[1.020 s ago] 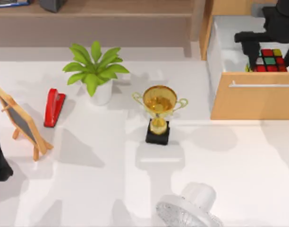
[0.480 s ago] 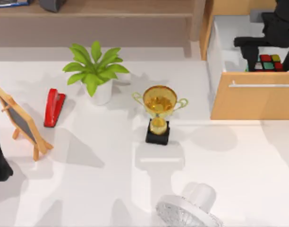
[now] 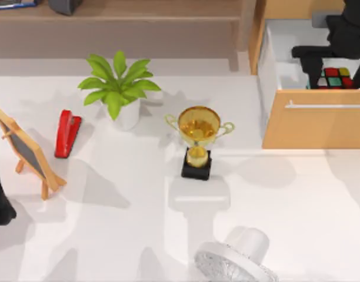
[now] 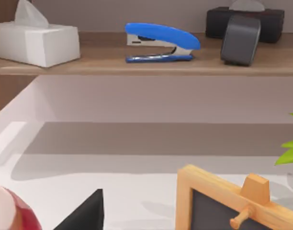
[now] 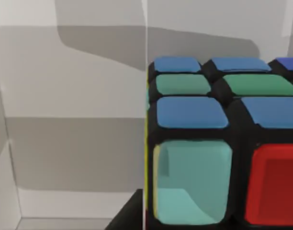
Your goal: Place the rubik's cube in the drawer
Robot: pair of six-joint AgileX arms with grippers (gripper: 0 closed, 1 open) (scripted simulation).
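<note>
left arm (image 3: 0,197) parked at the table's left edge, beside the chalkboard easel (image 3: 28,154); cannot tell its fingers from any view. moving right: red stapler (image 3: 67,133) flat on the table, plant (image 3: 118,88) in a white pot behind it, trophy (image 3: 198,136) upright near the middle, white fan (image 3: 236,258) at the near edge, all well apart from the work. brown shelf (image 3: 121,17) runs along the back (left wrist view has a tissue box (image 4: 35,40) and blue stapler (image 4: 161,43) on it). far right: drawer (image 3: 314,123) pulled open, handle bar across its front panel, white interior exposed. right gripper (image 3: 333,67) is down inside the drawer, dark fingers either side of the cube (image 3: 333,77), which sits low in the compartment just behind the front panel. right wrist view has the cube (image 5: 218,143) close up against the white drawer wall. fingers look clamped on the cube, though whether it already rests on the drawer floor i cannot tell. key relation: cube is directly between and below the right fingers, inside the drawer walls, so the right arm is the only one near it. judgement: task is near done; what's left is letting go and lifting straight up without clipping the front panel.
</note>
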